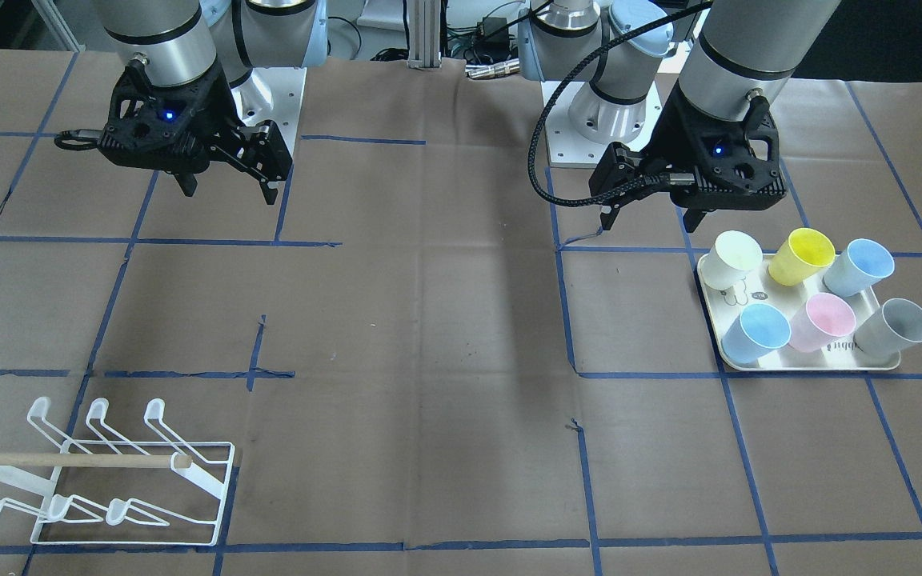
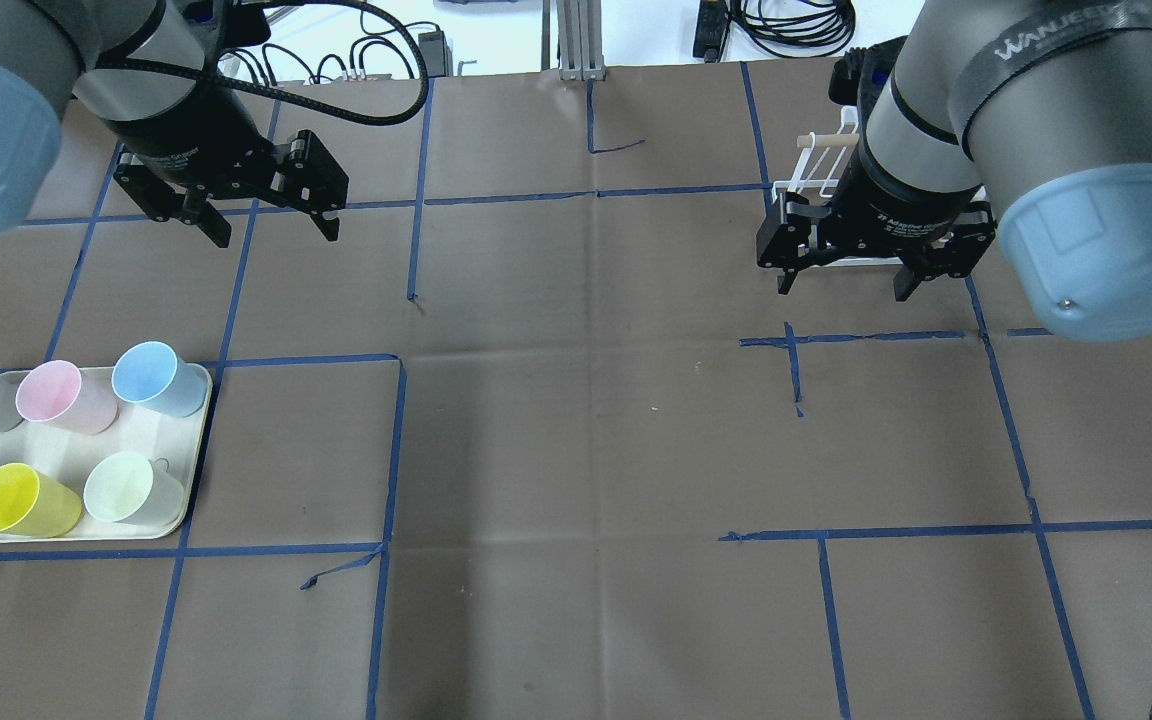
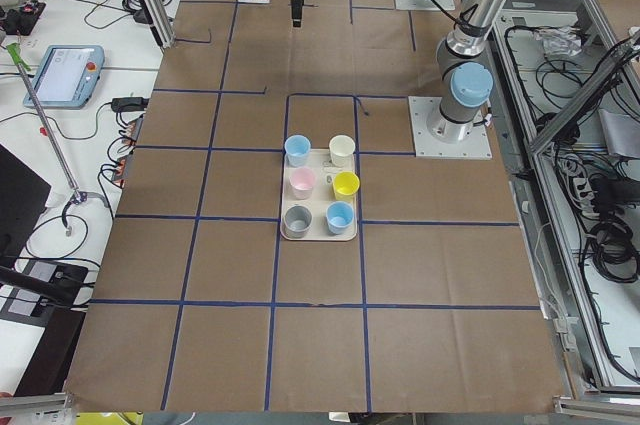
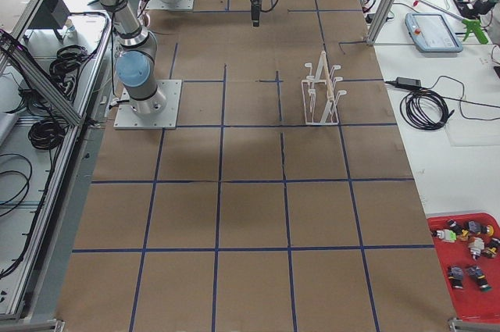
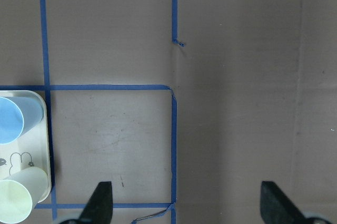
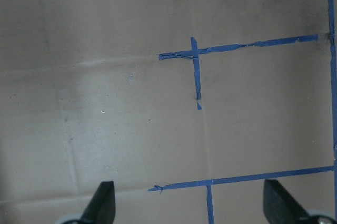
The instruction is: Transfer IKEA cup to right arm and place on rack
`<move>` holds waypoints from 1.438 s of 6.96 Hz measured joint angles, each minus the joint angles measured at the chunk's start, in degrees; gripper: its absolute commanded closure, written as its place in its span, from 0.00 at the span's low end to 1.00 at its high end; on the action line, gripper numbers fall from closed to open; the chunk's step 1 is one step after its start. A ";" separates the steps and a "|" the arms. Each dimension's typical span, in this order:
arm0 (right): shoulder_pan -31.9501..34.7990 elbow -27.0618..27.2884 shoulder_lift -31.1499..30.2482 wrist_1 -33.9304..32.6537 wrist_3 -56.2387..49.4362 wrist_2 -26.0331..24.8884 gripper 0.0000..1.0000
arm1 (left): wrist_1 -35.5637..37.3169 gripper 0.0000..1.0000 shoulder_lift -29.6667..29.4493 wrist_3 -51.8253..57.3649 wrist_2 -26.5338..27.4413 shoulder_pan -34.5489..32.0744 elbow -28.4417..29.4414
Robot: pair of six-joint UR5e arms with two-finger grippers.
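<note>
Six cups (image 1: 823, 320) sit untouched on the left tray (image 1: 809, 366), the rack (image 1: 69, 459) at right is bare, and my left fingers (image 2: 328, 222) and right fingers (image 2: 904, 285) hang wide, empty.

Tabletop (image 1: 445, 320), front-facing view: brown paper cover, creased, ruled into squares by blue tape lines (image 1: 429, 546); lower left of the frame, white wire rack (image 1: 109, 472) standing on the paper, a wooden dowel (image 1: 69, 460) across it, its lower edge just beside a tape line; right of centre, cream tray (image 1: 821, 366) lying flat, its lower edge along a tape line; top edge, two white base plates (image 1: 289, 104), one at upper left, one right of centre, well apart.
</note>
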 measured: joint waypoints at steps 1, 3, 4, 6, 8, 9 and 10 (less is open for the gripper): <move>0.00 0.00 -0.02 0.03 0.01 0.00 0.00 | 0.00 0.00 -0.01 0.00 0.00 -0.02 0.02; 0.00 0.00 -0.02 0.04 0.00 0.00 0.00 | 0.00 0.00 -0.08 -0.02 -0.02 -0.02 0.09; 0.00 0.00 -0.02 0.04 -0.02 0.00 0.00 | 0.00 0.00 -0.08 -0.04 -0.04 -0.02 0.06; 0.00 0.00 -0.02 0.02 -0.05 0.00 0.00 | 0.00 0.00 -0.03 -0.01 -0.01 0.01 -0.07; 0.00 0.00 -0.01 -0.04 -0.07 0.00 0.00 | 0.00 0.00 0.07 0.00 -0.08 0.04 -0.37; 0.00 0.00 0.08 -0.04 -0.07 0.00 0.00 | 0.00 0.00 0.11 0.00 -0.14 0.06 -0.60; 0.00 0.00 0.12 -0.03 -0.05 0.00 0.00 | 0.00 0.00 0.14 0.00 -0.14 0.13 -0.75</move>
